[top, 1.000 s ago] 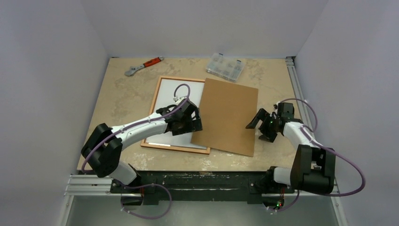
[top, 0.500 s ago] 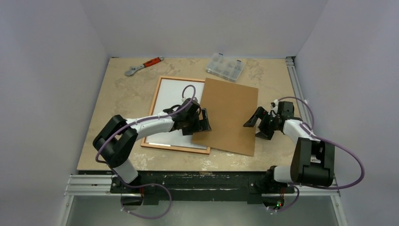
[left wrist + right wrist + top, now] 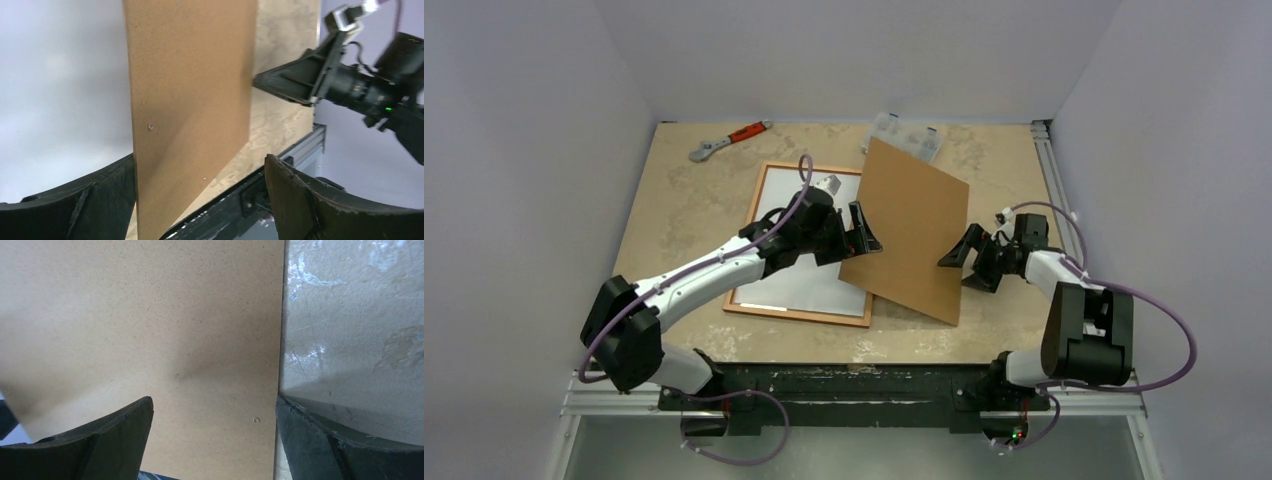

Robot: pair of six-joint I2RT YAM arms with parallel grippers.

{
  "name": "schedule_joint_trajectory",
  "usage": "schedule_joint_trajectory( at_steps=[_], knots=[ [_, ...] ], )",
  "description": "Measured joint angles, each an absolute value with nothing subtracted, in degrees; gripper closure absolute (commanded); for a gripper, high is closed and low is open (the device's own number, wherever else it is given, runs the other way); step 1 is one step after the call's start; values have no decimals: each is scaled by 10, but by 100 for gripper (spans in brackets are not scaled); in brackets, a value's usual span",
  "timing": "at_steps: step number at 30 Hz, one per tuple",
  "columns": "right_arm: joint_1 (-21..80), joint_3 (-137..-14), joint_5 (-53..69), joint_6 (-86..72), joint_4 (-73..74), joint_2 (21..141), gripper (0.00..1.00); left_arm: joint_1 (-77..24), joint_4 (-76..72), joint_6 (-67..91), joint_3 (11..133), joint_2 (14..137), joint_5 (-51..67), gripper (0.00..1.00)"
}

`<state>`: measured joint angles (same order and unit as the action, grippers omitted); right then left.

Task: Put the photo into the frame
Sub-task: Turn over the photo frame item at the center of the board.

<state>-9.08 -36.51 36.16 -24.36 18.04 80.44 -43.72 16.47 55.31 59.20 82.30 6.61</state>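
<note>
While left gripper (image 3: 867,235) and right gripper (image 3: 954,265) stand open-jawed beside tilted brown backing board (image 3: 914,230) | white-backed rectangular photo (image 3: 809,290) in thin wooden frame (image 3: 796,315): probably light, bendy | take by edge.

Overhead camera looks down; close wrist cameras share backing board (image 3: 150,315).

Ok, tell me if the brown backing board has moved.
Yes. The backing board has tilted up along its left edge; its far corner now overlaps the clear parts box, which it cleared before.
</note>
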Motion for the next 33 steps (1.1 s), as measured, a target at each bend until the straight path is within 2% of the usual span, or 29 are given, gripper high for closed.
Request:
schedule_joint_trajectory(
  at_steps=[8,12,16,22,23,25,33],
  knots=[
    [-90,-363,411,-244,171,823,12,-463,155,564,649,831,106,27],
    [-90,-363,424,-245,169,828,13,-477,167,564,681,864,118,43],
    [-89,-362,430,-245,170,829,13,-482,202,559,698,876,113,53],
    [-86,-362,432,-245,178,828,13,-483,262,545,704,872,78,93],
    [-86,-362,431,-244,182,826,12,-483,271,543,704,870,74,97],
    [-86,-362,431,-244,189,821,12,-484,282,542,706,867,71,100],
    [-85,-376,427,-232,219,793,12,-485,301,526,707,837,70,100]
  ],
)
